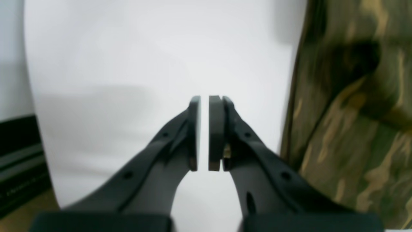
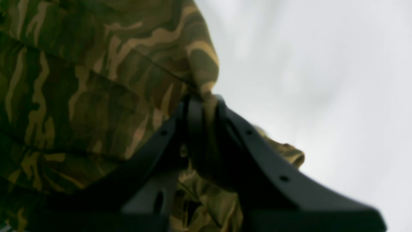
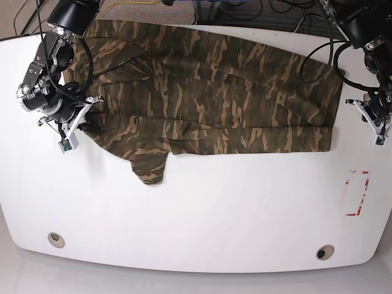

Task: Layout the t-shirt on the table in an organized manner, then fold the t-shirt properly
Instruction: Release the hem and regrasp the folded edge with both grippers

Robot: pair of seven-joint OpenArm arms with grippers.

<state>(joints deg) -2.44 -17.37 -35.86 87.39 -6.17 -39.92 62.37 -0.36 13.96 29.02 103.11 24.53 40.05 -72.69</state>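
The camouflage t-shirt (image 3: 214,98) lies spread lengthwise across the far half of the white table (image 3: 214,220), with one sleeve (image 3: 150,168) pointing toward the near edge. At the shirt's left end my right gripper (image 3: 89,109) is shut on a fold of its cloth. The right wrist view shows the fabric (image 2: 80,96) pinched between the dark fingers of the right gripper (image 2: 206,108). My left gripper (image 3: 364,107) hovers off the shirt's right end. In the left wrist view the left gripper (image 1: 204,132) is shut on nothing over bare table (image 1: 128,64), with the shirt (image 1: 354,129) beside it.
Two grommet holes (image 3: 56,239) (image 3: 324,252) sit near the front edge, and a red-and-white tape mark (image 3: 357,193) lies at the right. Cables (image 3: 257,9) run behind the table's back edge. A dark object (image 1: 19,161) shows past the table edge in the left wrist view.
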